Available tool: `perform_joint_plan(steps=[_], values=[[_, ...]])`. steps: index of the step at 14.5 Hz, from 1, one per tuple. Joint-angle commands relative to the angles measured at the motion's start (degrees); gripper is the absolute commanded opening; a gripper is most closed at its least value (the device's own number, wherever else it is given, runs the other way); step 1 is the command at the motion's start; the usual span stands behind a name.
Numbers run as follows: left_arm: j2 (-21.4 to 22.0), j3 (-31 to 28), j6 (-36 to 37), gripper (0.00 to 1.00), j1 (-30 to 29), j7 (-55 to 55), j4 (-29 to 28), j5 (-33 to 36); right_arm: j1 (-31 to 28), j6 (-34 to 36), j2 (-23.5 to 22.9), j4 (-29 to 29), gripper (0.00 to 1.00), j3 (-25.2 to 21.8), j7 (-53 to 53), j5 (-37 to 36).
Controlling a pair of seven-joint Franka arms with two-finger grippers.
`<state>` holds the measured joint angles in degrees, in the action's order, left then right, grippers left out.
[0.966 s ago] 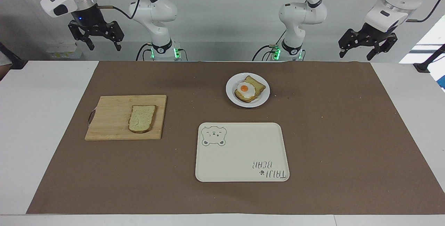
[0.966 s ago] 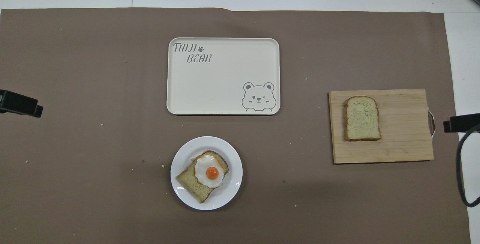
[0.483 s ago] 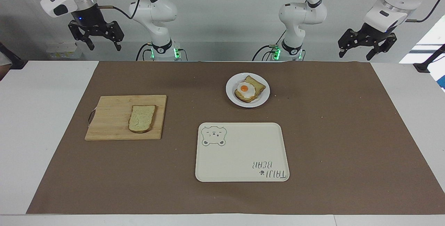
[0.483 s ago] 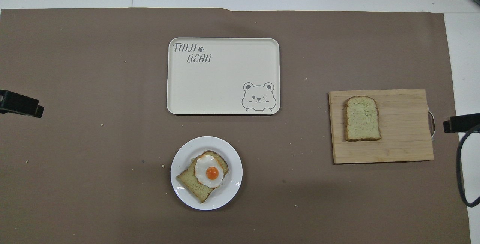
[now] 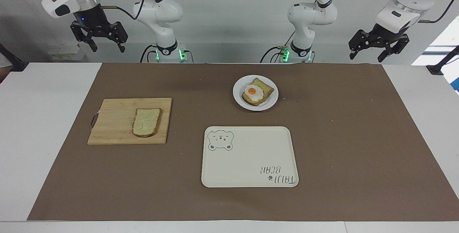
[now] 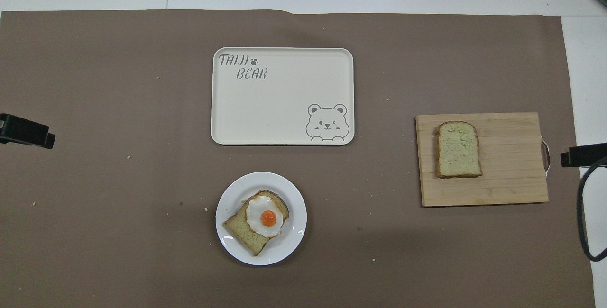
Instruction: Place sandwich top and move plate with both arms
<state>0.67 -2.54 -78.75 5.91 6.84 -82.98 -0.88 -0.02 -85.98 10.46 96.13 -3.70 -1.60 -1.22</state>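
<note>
The sandwich top (image 5: pixel 146 122), a plain pale slice with a brown crust, lies flat on a wooden cutting board (image 5: pixel 114 118) toward the right arm's end of the table; it also shows in the overhead view (image 6: pixel 457 149). The white plate (image 5: pixel 239 96) holds a toasted slice with a fried egg (image 5: pixel 252 92) and sits near the robots, mid-table (image 6: pixel 232 194). My right gripper (image 5: pixel 107 49) hangs open and empty, high above the table, midway between front and back, by the board's end. My left gripper (image 5: pixel 366 58) hangs open and empty, high at the other end.
A cream rectangular tray with a bear drawing (image 5: pixel 251 161) lies farther from the robots than the plate. A brown mat (image 5: pixel 340 136) covers the table. In the overhead view only the left gripper's tip (image 6: pixel 26 131) and the right gripper's tip (image 6: pixel 581 155) show.
Both raised grippers have shifted only a hair. Nothing on the table has moved.
</note>
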Motion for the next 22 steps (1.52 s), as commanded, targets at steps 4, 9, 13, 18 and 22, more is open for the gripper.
perform_joint_plan(steps=[4,9,13,18,22], values=[[0.1,-0.5,0.9,1.00,0.9,-0.1,0.1,0.0,-0.7,0.6,0.3,0.1,1.00,0.0,-1.3,0.2],[0.1,-0.5,1.0,1.00,0.9,-0.2,0.1,0.0,-0.6,0.0,0.4,0.3,1.00,0.1,-1.4,0.2],[0.1,-0.5,1.0,1.00,0.9,-0.2,0.1,0.0,-0.7,-3.0,0.3,1.7,1.00,0.1,-1.6,0.4],[0.1,-0.5,1.0,1.00,1.0,-0.2,0.0,0.0,-2.2,-9.1,-1.3,3.5,1.00,0.0,-1.6,1.0],[0.1,-0.5,1.0,1.00,1.0,-0.2,0.0,0.0,-2.3,-18.6,-7.2,7.0,1.00,0.0,-2.0,1.2]])
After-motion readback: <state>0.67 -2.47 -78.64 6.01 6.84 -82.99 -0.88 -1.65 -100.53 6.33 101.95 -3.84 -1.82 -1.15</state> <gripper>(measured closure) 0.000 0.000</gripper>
